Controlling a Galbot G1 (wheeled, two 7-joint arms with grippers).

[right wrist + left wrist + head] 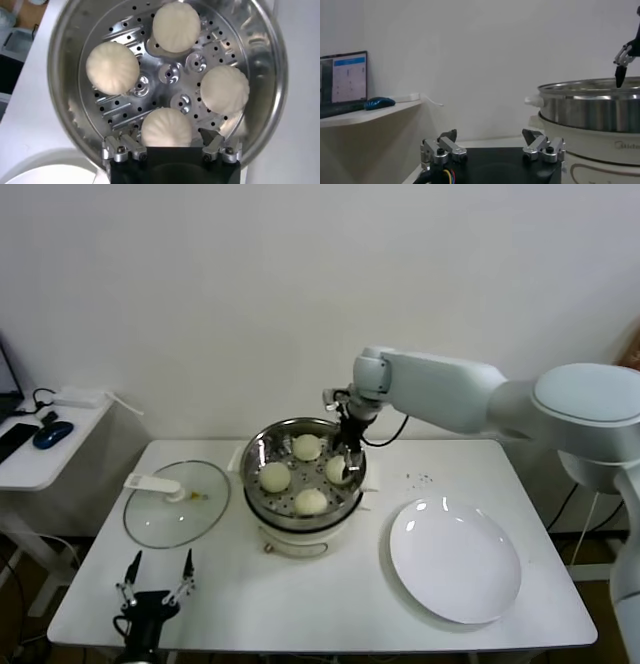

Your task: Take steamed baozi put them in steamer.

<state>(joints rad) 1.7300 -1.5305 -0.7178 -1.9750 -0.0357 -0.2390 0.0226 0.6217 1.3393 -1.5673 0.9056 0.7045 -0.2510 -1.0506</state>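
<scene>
Several off-white steamed baozi lie in the shiny steamer (258, 456) on its perforated bottom: one at the back (307, 447), one on the left (275, 476), one at the front (311, 501) and one on the right (338, 469). My right gripper (350, 466) hangs open just over that right baozi (166, 127). Its fingers stand on either side of the bun without gripping it. The right wrist view looks down into the steamer (70, 30) and shows the other baozi (176, 26) (112, 67) (224, 89) spread round it. My left gripper (158, 579) is parked open at the table's front left corner, holding nothing.
A glass lid with a white handle (177, 502) lies flat left of the steamer. A round white plate (455, 559) sits bare at the right front. The steamer stands on a white pot base (300, 539). A side shelf with a blue mouse (52, 434) is at far left.
</scene>
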